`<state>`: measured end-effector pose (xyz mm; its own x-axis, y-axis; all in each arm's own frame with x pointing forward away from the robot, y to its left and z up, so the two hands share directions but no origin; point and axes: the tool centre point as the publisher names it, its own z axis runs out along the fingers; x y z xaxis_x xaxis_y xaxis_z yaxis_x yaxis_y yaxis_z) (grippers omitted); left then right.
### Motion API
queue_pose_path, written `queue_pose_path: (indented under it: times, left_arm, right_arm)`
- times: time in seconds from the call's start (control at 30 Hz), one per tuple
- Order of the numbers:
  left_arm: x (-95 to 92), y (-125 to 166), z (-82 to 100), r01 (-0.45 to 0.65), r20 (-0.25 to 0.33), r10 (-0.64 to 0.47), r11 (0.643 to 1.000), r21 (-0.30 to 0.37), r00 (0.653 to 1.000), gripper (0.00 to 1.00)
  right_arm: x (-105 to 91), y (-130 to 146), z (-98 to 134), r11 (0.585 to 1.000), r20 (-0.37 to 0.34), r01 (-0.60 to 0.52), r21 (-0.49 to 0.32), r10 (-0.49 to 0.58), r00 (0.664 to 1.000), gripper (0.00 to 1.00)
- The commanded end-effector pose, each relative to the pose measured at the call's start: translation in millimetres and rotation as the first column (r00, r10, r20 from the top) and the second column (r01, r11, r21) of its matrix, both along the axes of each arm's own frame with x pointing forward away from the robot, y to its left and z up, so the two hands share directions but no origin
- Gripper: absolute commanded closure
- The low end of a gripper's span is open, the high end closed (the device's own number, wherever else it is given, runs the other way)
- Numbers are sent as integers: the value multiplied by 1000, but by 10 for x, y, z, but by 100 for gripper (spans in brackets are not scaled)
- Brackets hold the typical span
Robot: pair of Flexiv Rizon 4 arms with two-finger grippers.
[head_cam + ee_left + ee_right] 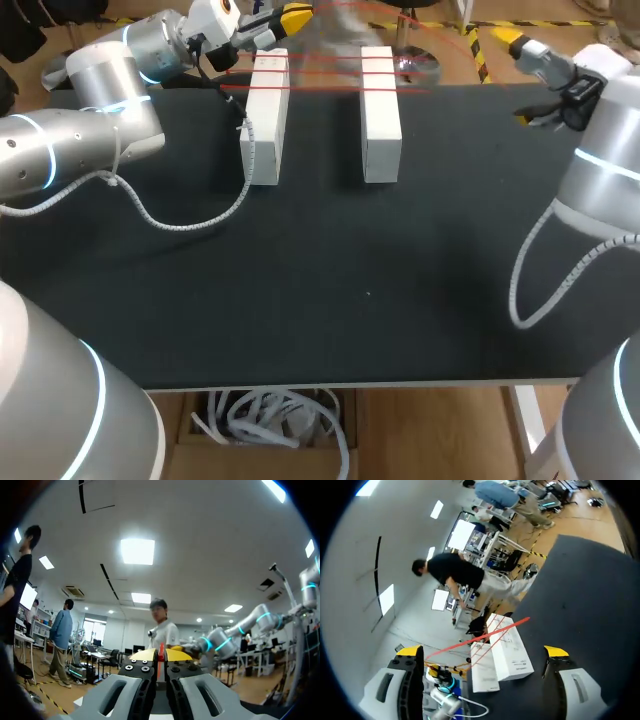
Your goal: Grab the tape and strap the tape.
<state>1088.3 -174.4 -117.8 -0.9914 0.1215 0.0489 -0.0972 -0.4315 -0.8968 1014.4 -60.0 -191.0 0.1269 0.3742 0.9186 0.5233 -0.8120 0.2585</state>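
where the black matte table (320,300) nears its far edge, two white rectangular blocks are stood side by side with a gap between them: the left white block (265,125) and the right white block (381,115). thin red tape (330,72) is strung across the far ends of both blocks in several strands, which run on towards the left gripper (285,18). that gripper is held above the far end of the left white block. in the left wrist view its jaws are seen pressed together, with a strip of the thin red tape pinched between them. the right gripper (516,76) is held at the table's far right edge, well apart from the blocks, its jaws spread wide. in the right wrist view both blocks and the tape strands are seen ahead of the spread fingers (410,651). a grey coiled cable (180,222) from the left arm (70,150) hangs above the table near the left white block.
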Motion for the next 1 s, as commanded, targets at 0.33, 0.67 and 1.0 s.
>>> queue_pose_path:
  times: [0.33,0.67,1.0]
  left_arm:
    - [16,1,-9,5,1,-5,1000,-2,1000,100]
    - [16,1,-9,5,1,-5,1000,-2,1000,100]
    - [16,1,-9,5,1,-5,1000,-2,1000,100]
  right_arm:
    - [-31,72,-84,925,38,340,168,-350,936,0]
    - [218,113,-26,723,-159,515,460,-503,849,0]
    - [441,-18,130,628,-182,566,534,-569,802,0]
